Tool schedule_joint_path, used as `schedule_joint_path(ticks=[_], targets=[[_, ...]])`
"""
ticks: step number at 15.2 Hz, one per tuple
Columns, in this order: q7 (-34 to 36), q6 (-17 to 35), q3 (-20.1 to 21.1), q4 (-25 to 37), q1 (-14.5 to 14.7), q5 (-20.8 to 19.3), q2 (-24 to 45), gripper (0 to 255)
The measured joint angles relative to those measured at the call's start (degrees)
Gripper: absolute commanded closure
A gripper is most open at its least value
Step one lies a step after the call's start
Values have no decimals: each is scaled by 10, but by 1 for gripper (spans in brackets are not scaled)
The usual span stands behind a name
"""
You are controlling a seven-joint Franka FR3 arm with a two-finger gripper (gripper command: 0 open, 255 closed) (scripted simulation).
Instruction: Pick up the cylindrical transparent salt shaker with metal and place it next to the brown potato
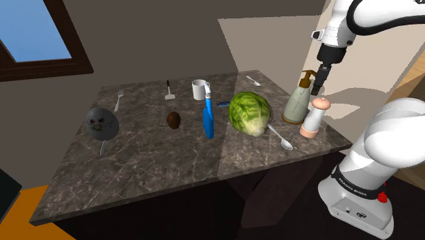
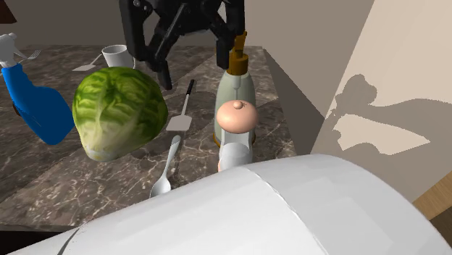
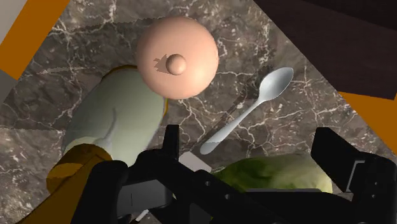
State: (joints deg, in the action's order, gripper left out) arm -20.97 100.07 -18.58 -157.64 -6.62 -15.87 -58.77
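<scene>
- Shoulder view: the salt shaker (image 1: pixel 312 117) is shown upright at the table (image 1: pixel 156 163) edge, just beside a pump bottle (image 1: pixel 297 102), below the released claw (image 1: pixel 319 87).
- Second exterior view: it is judged light, rigid, smooth and easily toppled.
- Wrist view: the body below the pink cap (image 3: pixel 176 57) is judged best gripped.

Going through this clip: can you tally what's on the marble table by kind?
Vegetables: 2 (lettuce head, potato)
Bottles: 2 (blue spray bottle, pump dispenser)
Salt shaker: 1
Mug: 1
Utensils: 5 (fork, spoon, spatula, second spatula, one more of unclear kind)
Dark round object, kind unclear: 1
Total: 12
</scene>
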Motion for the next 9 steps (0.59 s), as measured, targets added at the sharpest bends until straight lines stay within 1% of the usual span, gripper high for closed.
schedule_joint_path(ticks=[2, 4, 5, 9], targets=[[-33, 28, -35, -25, -19, -32, -12, 0], [-62, 53, -67, -33, -33, -59, -9, 0], [-69, 64, -78, -41, -38, -68, -8, 0], [-73, 102, -96, -68, -45, -86, 0, 0]])
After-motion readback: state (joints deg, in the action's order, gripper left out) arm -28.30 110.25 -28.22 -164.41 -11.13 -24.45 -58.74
